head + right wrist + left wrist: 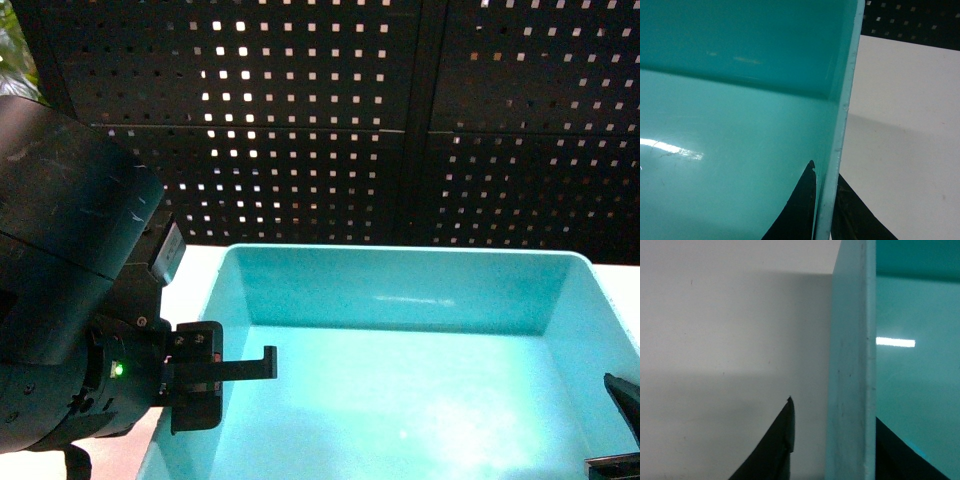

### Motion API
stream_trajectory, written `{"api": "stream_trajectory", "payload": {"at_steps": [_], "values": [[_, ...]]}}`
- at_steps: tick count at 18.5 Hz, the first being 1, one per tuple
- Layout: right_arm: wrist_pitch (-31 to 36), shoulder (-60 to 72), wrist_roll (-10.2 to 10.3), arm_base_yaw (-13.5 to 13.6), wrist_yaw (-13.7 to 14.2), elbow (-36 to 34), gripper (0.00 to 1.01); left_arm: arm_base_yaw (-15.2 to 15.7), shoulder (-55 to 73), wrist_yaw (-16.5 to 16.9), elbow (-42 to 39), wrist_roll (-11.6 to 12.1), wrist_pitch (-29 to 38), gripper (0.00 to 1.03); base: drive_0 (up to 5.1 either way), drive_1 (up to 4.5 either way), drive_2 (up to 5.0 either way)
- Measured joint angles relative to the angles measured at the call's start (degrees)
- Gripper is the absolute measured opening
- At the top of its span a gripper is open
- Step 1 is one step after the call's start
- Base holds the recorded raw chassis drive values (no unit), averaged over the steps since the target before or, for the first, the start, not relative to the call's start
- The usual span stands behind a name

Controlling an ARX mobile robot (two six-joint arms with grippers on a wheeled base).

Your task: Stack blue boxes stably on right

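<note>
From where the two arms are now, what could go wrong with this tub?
1. Each claw straddles only a thin wall: the left claw on the left wall, the right claw on the right wall of the turquoise tub. A shallow bite on smooth plastic could slip.
2. If one arm lifts faster, the tub may tilt and land crooked.
</note>
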Motion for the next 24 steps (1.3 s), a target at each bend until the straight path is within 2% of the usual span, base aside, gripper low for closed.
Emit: {"api": "stream_trajectory", "payload": {"at_steps": [3, 6, 11, 13, 16, 20, 21, 23, 24], "values": [[-0.87, -1.05, -0.39, -0.24, -0.81, -0.63, 0.07, -0.61, 0.35, 0.83, -0.20, -1.31, 0.70, 0.01, 0.0, 0.00, 0.0], [-1.79, -2.21, -0.39, -1.36, -2.19, -1.07, 0.07, -0.63, 0.35, 1.03, -0.61, -1.57, 1.09, 0.02, 0.0, 0.00, 0.0], [-8.55, -9.05, -0.39, -4.09, -4.87, -0.02, 0.07, -0.72, -1.97, 1.60, -1.16, -0.85, -0.39, 0.02, 0.0, 0.00, 0.0], [-13.16, -14.97, -1.49, -5.60, -6.38, 2.95, 0.07, -0.35, -4.35, 1.44, 1.49, 0.81, -2.32, 0.02, 0.0, 0.00, 0.0], [-17.00, -19.37, -1.51, -6.71, -6.95, 6.75, 0.07, 0.22, -6.27, 1.46, 5.77, 3.02, -3.63, 0.02, 0.0, 0.00, 0.0], [-26.84, -27.69, -1.14, -8.26, -8.22, 17.07, 0.07, 0.33, -11.45, 1.18, 14.25, 6.75, -7.87, 0.02, 0.0, 0.00, 0.0], [-29.46, -29.16, -0.85, -8.85, -8.39, 22.40, 0.07, 0.31, -12.33, 1.01, 18.12, 8.13, -8.31, 0.02, 0.0, 0.00, 0.0], [-30.47, -29.49, -0.96, -9.35, -8.68, 28.48, 0.07, 0.31, -13.49, 0.98, 21.88, 9.22, -8.07, 0.02, 0.0, 0.00, 0.0], [-29.94, -30.10, -1.86, -9.53, -8.13, 28.76, 0.07, 0.31, -14.27, 1.14, 21.81, 9.49, -7.89, 0.02, 0.0, 0.00, 0.0]]}}
